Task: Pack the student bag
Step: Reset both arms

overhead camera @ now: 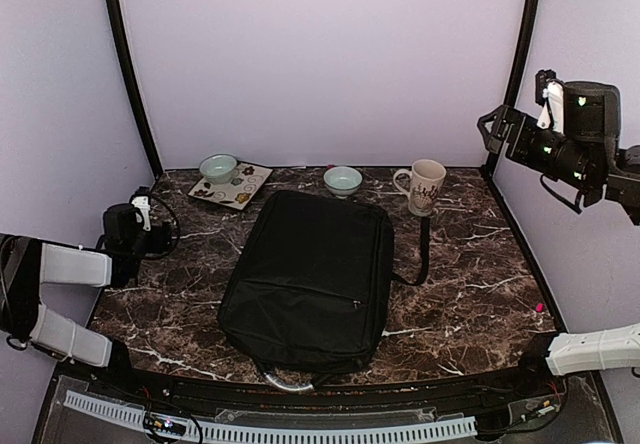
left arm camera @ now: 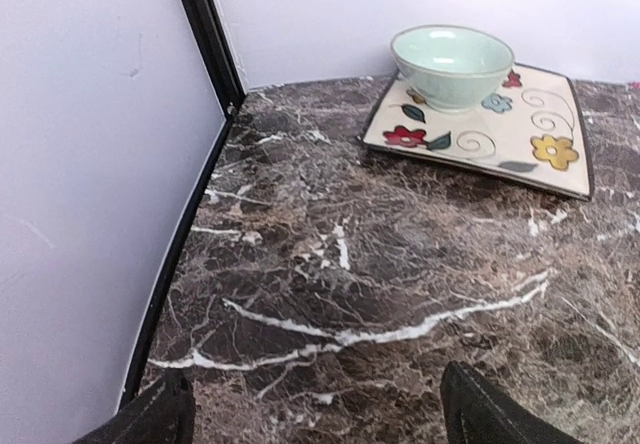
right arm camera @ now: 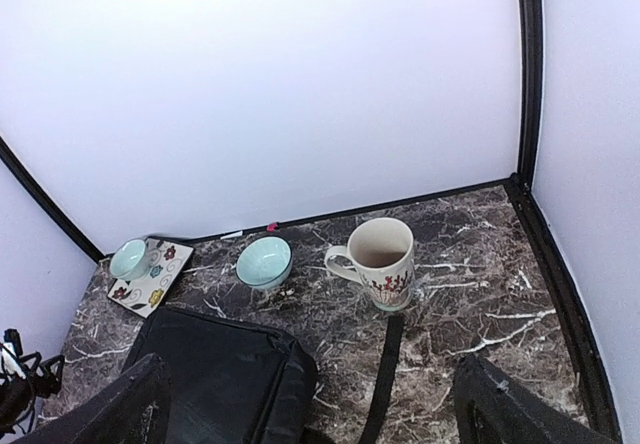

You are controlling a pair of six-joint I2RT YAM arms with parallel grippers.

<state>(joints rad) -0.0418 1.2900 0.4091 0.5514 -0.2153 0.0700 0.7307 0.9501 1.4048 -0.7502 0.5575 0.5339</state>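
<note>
- The left fingers [left arm camera: 485, 419] are spread wide with nothing between them, low over the bare tabletop [left arm camera: 330, 294] at its far-left edge, by the wall.
- Just ahead of them sits a flowered plate [left arm camera: 540, 139] carrying a pale green bowl [left arm camera: 452, 64]. We judge that a careless sweep toward the centre could clip the plate's corner and send the bowl sliding.
- The student bag [overhead camera: 310, 279] lies flat in the middle of the tabletop, its grey handle [overhead camera: 285, 384] toward the arms, and it looks closed. Because it is soft fabric, it may bunch or lift whole when one arm tugs a zipper, unless the other arm pins it.
- A second bowl [overhead camera: 343, 179] stands near the bag's far edge, and shoving the bag back could bump it.
- To the right a mug [overhead camera: 425, 186] stands upright, and the bag's strap [overhead camera: 426, 249] runs up to just beside its base. Dragging the bag may pull the strap against the mug and tip it.
- The right fingers [right arm camera: 510, 409] are also spread and empty, held high above the right side. Their way down to the bag passes in front of the mug, so we think a descent too far back risks a knock.
</note>
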